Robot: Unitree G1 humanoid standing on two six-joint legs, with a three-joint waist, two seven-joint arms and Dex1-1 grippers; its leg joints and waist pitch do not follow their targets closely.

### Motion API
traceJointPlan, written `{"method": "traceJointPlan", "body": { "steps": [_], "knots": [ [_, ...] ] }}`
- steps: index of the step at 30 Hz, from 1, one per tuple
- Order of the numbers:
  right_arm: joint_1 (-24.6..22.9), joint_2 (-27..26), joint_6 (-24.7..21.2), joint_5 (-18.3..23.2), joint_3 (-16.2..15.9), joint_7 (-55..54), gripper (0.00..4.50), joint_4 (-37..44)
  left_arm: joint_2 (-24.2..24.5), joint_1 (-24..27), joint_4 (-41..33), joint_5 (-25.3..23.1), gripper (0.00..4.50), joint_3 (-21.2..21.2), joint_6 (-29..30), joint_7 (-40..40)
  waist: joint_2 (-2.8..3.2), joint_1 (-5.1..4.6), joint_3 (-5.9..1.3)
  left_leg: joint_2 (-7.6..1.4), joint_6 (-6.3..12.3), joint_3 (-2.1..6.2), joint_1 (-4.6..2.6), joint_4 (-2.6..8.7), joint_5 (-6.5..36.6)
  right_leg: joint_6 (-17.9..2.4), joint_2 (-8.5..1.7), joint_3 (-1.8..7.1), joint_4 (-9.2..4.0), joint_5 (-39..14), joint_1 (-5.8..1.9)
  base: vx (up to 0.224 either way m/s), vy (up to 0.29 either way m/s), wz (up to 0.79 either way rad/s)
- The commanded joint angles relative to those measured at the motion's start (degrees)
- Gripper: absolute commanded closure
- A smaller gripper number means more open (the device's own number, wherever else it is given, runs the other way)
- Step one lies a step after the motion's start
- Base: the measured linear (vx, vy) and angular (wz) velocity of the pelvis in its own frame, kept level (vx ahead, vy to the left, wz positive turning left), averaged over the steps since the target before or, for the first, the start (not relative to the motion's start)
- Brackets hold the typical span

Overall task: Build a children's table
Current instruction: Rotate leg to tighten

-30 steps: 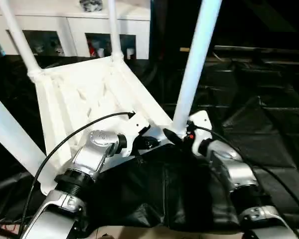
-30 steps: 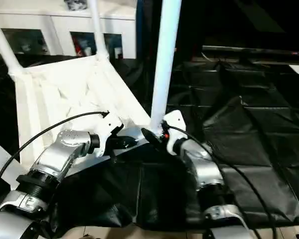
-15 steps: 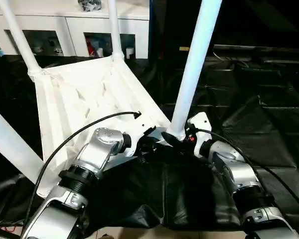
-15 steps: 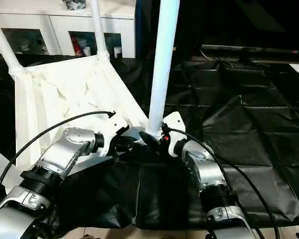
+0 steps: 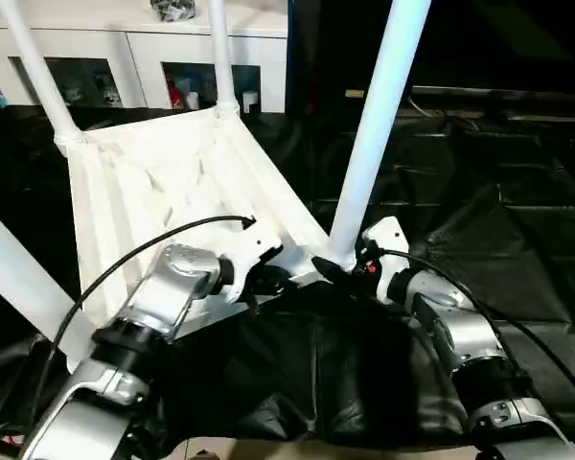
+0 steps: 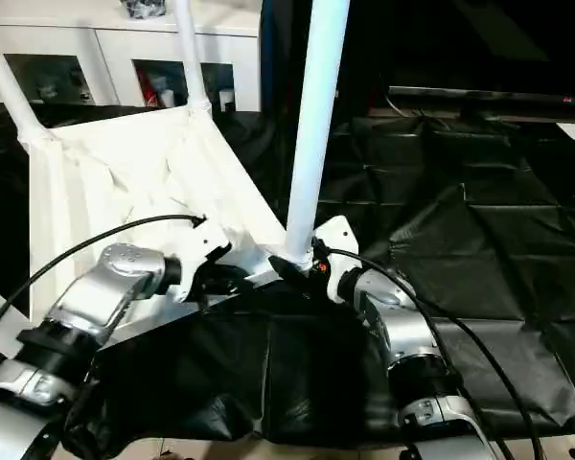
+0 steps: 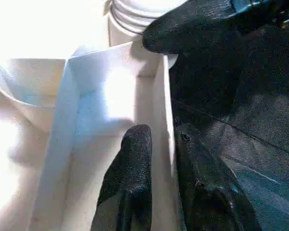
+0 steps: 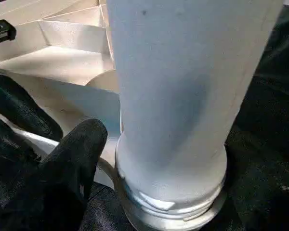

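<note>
A: Left gripper [image 7: 156,159] pinches the rim wall of the tabletop [image 5: 163,182], one finger inside, one outside. Right gripper [image 5: 337,270] sits at the base of the near leg [image 5: 374,125]; one finger [image 8: 67,163] touches the collar, grip itself I cannot tell.

B: Tabletop's position?

A: Upside down on black sheeting [image 5: 498,220], tilted, other legs [image 5: 220,57] standing in far sockets.

B: Risk?

A: Leg likely half-seated; a sideways push could cock it in the socket, or the slab slides on the sheeting
</note>
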State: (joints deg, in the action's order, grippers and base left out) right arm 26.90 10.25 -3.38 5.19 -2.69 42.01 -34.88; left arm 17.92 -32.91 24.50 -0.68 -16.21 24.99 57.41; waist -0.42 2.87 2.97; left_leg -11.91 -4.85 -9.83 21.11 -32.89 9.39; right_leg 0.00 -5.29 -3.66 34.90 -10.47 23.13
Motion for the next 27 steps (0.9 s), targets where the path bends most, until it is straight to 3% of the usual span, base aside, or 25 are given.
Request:
{"method": "traceJointPlan", "body": {
  "steps": [1, 3, 10, 13, 14, 17, 22, 24, 27],
  "knots": [
    [-0.1, 0.5, -0.3, 0.2, -0.6, 0.6, 0.64, -0.5, 0.2, 0.7, -1.0, 0.6, 3.75, -0.7, 0.2, 0.6, -0.02, 0.11, -3.45, -0.86, 1.45, -0.17, -0.35, 3.94, 15.9, -11.9, -2.24, 2.13, -4.67, -14.8, -2.64, 0.000, 0.000, 0.00],
    [0.0, 0.4, -0.2, 0.2, -0.6, 0.8, 0.64, -0.5, -0.4, 0.9, -1.0, 1.0, 3.94, -0.8, 0.1, 0.2, -0.24, 0.08, -3.45, -0.82, 1.49, -0.22, -0.32, 3.93, 16.0, -11.9, -2.18, 2.12, -4.69, -14.7, -2.65, 0.000, 0.000, 0.00],
    [-0.2, 1.5, -0.8, 0.4, -1.3, 3.3, 0.64, 0.6, -2.2, 0.5, 0.1, 1.8, 4.42, -0.5, -1.5, 0.2, -0.06, 0.25, -3.50, -0.79, 1.74, -0.24, -0.29, 3.84, 15.2, -11.9, -2.15, 2.13, -4.65, -13.9, -2.76, 0.000, 0.000, 0.00],
    [-0.8, 2.7, -1.8, 1.2, -1.8, 6.5, 0.37, 1.7, -2.1, 0.5, 0.4, 2.1, 4.50, -0.9, -2.0, 1.2, -0.06, 0.43, -3.45, -0.78, 2.09, -0.27, -0.37, 3.78, 15.8, -11.7, -2.11, 2.13, -4.78, -14.4, -2.76, 0.000, 0.000, 0.00],
    [-1.0, 4.0, -2.2, 1.4, -1.9, 8.2, 0.37, 2.6, -1.4, 1.0, 0.1, 2.2, 4.50, -1.6, -2.5, 2.6, 0.22, 0.56, -3.45, -0.82, 2.04, -0.22, -0.40, 3.83, 15.8, -11.8, -2.19, 2.13, -4.75, -14.6, -2.74, 0.000, 0.000, 0.00],
    [-1.2, 5.8, -2.6, 1.3, -2.4, 10.6, 0.07, 3.6, -0.4, 1.8, -0.6, 1.9, 4.50, -2.9, -3.2, 4.7, 0.03, 0.62, -3.45, -0.86, 2.09, -0.20, -0.35, 3.87, 16.2, -11.7, -2.16, 2.09, -4.82, -14.9, -2.76, 0.000, 0.000, 0.00],
    [-2.4, 10.5, -0.5, 1.0, -4.3, 17.6, 0.07, 6.7, 3.4, 4.6, -4.0, 2.2, 4.50, -5.9, -6.9, 12.5, 0.18, 0.88, -3.53, -1.05, 2.14, -0.14, -0.47, 3.84, 16.0, -12.1, -2.19, 2.13, -4.63, -13.4, -2.74, 0.000, 0.000, 0.00],
    [-3.2, 13.1, -0.8, 1.8, -5.3, 22.4, 0.07, 8.6, 5.3, 5.8, -5.6, 2.8, 4.50, -6.4, -8.4, 15.4, 0.04, 1.11, -3.55, -1.06, 2.98, -0.25, -0.38, 3.75, 15.5, -12.9, -2.10, 2.13, -4.34, -11.6, -2.87, 0.000, 0.000, 0.00],
    [-3.5, 14.4, -0.9, 1.8, -6.2, 24.4, 0.07, 9.3, 6.3, 6.1, -5.4, 2.1, 4.50, -6.6, -9.3, 15.7, -0.07, 1.35, -3.29, -1.15, 2.80, -0.34, -0.60, 3.87, 16.9, -12.5, -2.15, 2.14, -4.65, -14.8, -2.54, 0.000, 0.000, 0.00]
  ]
}}
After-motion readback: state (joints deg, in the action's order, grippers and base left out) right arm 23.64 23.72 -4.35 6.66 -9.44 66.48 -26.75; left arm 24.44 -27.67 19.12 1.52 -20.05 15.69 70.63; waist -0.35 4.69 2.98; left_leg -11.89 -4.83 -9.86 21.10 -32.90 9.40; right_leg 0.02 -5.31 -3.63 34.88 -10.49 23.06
